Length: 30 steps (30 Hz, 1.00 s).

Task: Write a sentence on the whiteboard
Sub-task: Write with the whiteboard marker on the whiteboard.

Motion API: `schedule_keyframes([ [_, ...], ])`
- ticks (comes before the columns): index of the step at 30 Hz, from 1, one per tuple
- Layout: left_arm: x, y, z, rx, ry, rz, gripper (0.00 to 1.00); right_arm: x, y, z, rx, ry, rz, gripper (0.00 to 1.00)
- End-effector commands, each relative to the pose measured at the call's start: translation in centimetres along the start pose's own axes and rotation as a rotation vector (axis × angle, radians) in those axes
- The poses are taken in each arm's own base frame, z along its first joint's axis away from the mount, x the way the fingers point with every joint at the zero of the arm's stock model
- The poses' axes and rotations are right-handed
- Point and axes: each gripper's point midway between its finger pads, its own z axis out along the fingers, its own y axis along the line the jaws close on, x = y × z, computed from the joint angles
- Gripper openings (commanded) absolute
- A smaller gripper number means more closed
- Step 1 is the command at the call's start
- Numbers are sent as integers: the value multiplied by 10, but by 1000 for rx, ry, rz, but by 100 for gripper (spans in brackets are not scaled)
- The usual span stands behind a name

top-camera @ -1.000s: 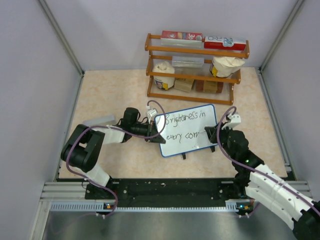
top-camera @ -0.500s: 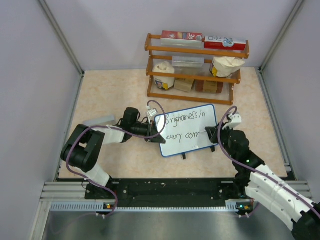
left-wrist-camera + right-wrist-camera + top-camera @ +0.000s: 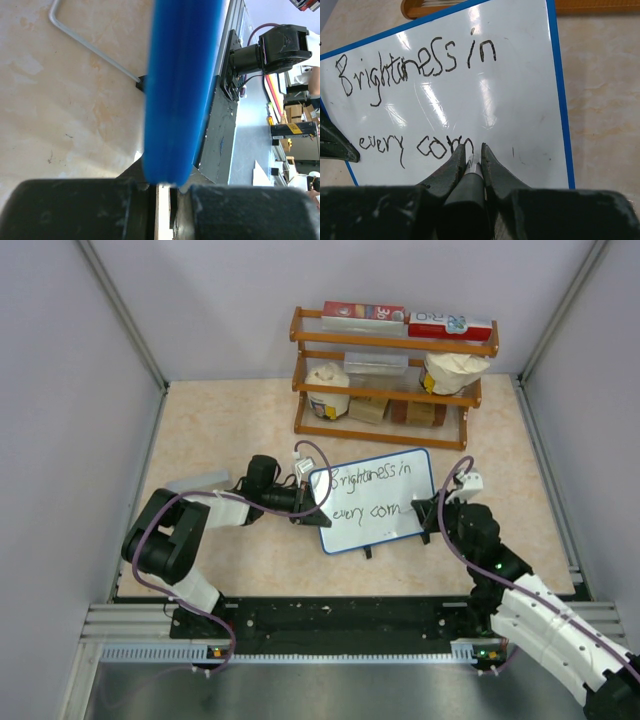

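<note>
The whiteboard [image 3: 392,478] stands tilted in the middle of the table, blue-rimmed, and fills the right wrist view [image 3: 520,75]. The sentence [image 3: 372,494] reads "Brightness in" above "every corn" [image 3: 417,60]. My left gripper [image 3: 304,512] is shut on the board's left rim, seen as a blue edge [image 3: 182,90] between its fingers. My right gripper [image 3: 426,507] is shut on a black marker [image 3: 467,192], whose tip touches the board just right of the last letter, hidden between the fingertips.
A wooden rack [image 3: 392,380] with boxes, bags and jars stands behind the board. A thin metal stand leg [image 3: 90,47] lies on the beige tabletop under the board. White walls close the left, right and back.
The right gripper has moved slightly down and right along the second line. The left arm and board have not moved.
</note>
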Motion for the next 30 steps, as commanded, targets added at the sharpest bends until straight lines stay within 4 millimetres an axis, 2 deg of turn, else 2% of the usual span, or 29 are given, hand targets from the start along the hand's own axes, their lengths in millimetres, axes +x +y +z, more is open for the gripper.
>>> schedule_keyframes([
  [1, 1, 32, -3, -142, -34, -37, 0, -9, 2, -2, -7, -27, 2, 0],
  [9, 0, 31, -3, -141, -33, -33, 0, -54, 20, -11, -57, -139, 7, 0],
  [11, 0, 31, -3, -140, -33, -33, 0, -57, 19, -10, -43, -146, -4, 0],
  [20, 1, 31, -3, -140, -32, -34, 0, -46, 13, 4, -12, -113, -8, 0],
  [30, 1, 31, -3, -139, -31, -37, 0, -34, 8, 6, -5, -80, -10, 0],
])
